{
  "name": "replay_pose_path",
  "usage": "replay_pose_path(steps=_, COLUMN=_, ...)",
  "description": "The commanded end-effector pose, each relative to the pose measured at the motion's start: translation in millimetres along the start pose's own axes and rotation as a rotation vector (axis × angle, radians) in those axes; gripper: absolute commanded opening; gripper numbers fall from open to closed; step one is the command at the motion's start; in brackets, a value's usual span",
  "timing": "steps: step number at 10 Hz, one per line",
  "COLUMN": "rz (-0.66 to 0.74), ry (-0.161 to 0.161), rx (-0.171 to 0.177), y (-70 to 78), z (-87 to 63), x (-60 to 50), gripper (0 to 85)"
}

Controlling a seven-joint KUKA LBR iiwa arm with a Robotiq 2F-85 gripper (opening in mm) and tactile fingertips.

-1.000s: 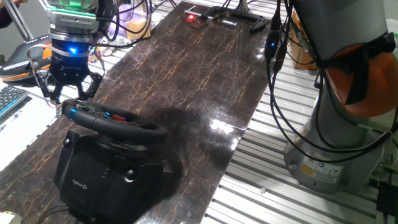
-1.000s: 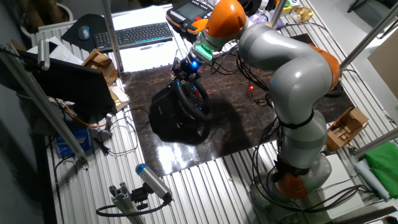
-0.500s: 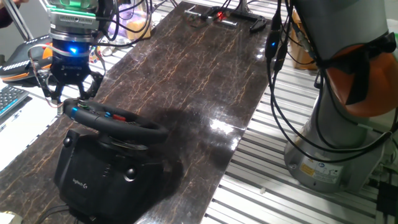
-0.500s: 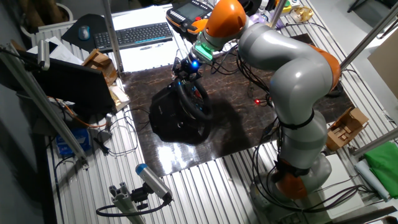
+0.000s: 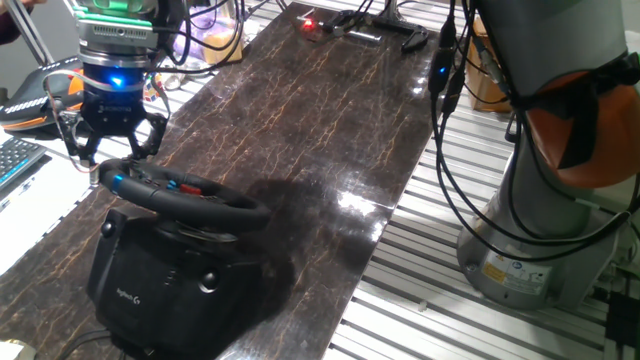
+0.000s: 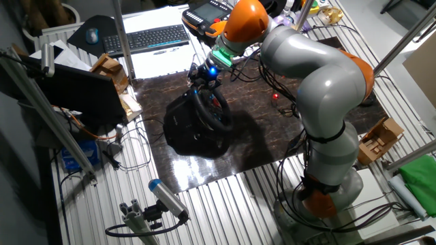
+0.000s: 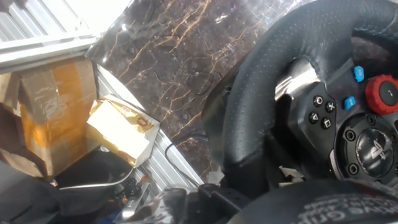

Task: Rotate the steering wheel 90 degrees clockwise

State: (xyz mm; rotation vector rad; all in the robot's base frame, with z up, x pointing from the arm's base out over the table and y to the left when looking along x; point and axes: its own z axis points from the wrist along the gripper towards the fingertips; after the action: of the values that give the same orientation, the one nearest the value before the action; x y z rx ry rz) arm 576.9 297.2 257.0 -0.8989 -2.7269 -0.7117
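Observation:
The black steering wheel [image 5: 185, 196] sits tilted on its bulky black base [image 5: 165, 285] at the near left of the dark marble table [image 5: 320, 110]. A blue mark [image 5: 117, 182] shows on the rim's far-left end. My gripper [image 5: 112, 150] is open and hangs right over that end of the rim, with a finger on each side. It also shows in the other fixed view [image 6: 203, 79] above the wheel [image 6: 212, 112]. The hand view shows the rim [image 7: 261, 93] close up, with the red hub button [image 7: 382, 93] and blue buttons [image 7: 359, 73].
An orange-and-black handheld controller [image 5: 40, 95] and a keyboard [image 6: 146, 37] lie beyond the table's left edge. Cardboard boxes [image 7: 56, 112] stand beside the table near the wheel. The arm's base [image 5: 540, 240] stands on slatted metal at the right. Cables hang by it.
The gripper and the wheel stay where they were. Only a small red light at the far end of the table shifts.

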Motion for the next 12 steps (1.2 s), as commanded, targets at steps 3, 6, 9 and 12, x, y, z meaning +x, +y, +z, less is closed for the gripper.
replay_pose_path(steps=3, rz=0.000, ry=-0.003, rx=0.005, y=-0.5, z=0.4, x=-1.0, gripper=34.3)
replay_pose_path(steps=6, rz=0.008, ry=-0.012, rx=0.020, y=-1.1, z=0.9, x=-1.7, gripper=29.0)
replay_pose_path(steps=9, rz=0.024, ry=-0.018, rx=0.032, y=-1.7, z=1.7, x=-3.5, gripper=26.0)
replay_pose_path(steps=12, rz=0.035, ry=-0.018, rx=0.029, y=-2.2, z=1.1, x=-3.7, gripper=26.3)
